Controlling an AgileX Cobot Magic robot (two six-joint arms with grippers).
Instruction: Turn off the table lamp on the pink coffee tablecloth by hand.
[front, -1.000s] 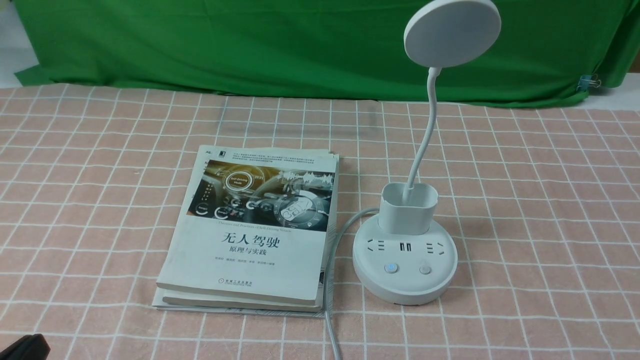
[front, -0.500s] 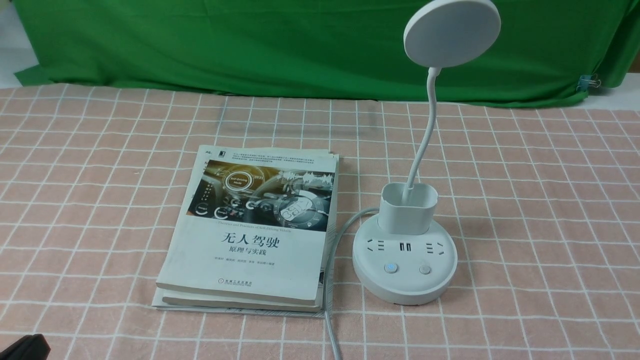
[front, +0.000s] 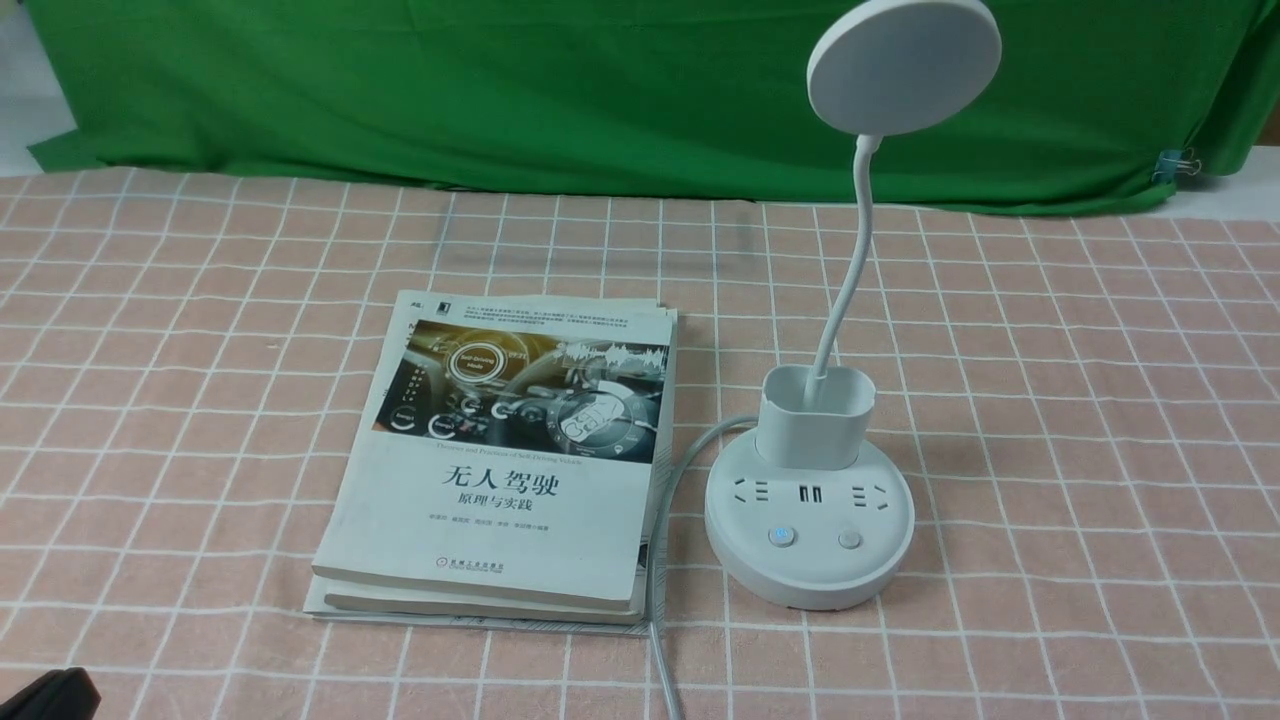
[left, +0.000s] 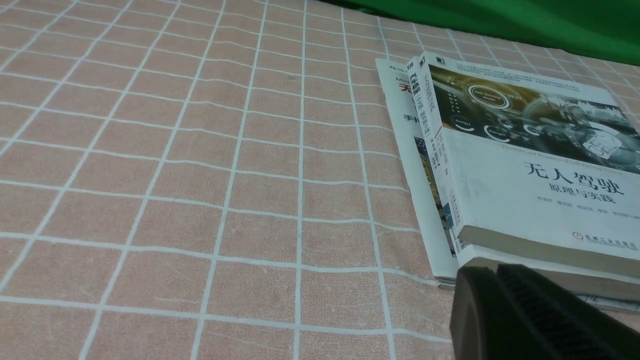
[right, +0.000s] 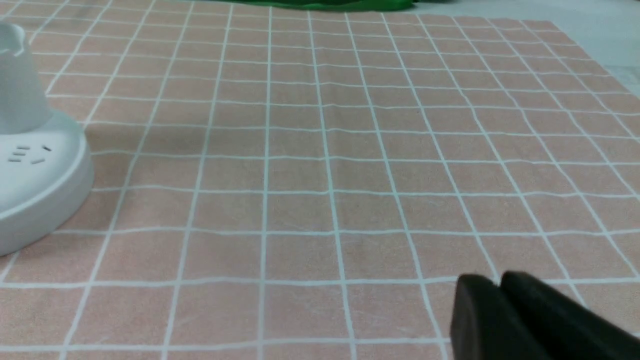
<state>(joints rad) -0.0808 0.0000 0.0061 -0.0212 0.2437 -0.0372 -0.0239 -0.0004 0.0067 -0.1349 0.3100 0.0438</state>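
Table lamp standing on pink coffee tablecloth; right gripper sitting nearer, lamp base lying off to its left. Jaws showing nearly together, empty; left gripper likewise.

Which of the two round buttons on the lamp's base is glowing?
The left button, nearer the books: it shows a faint blue ring of light. The right button is plain grey and dark.

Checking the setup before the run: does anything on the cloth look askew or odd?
Nothing serious. The books are stacked slightly out of line, the lower ones poking out beneath the top. The table lamp stands upright, its cord trailing beside the books.
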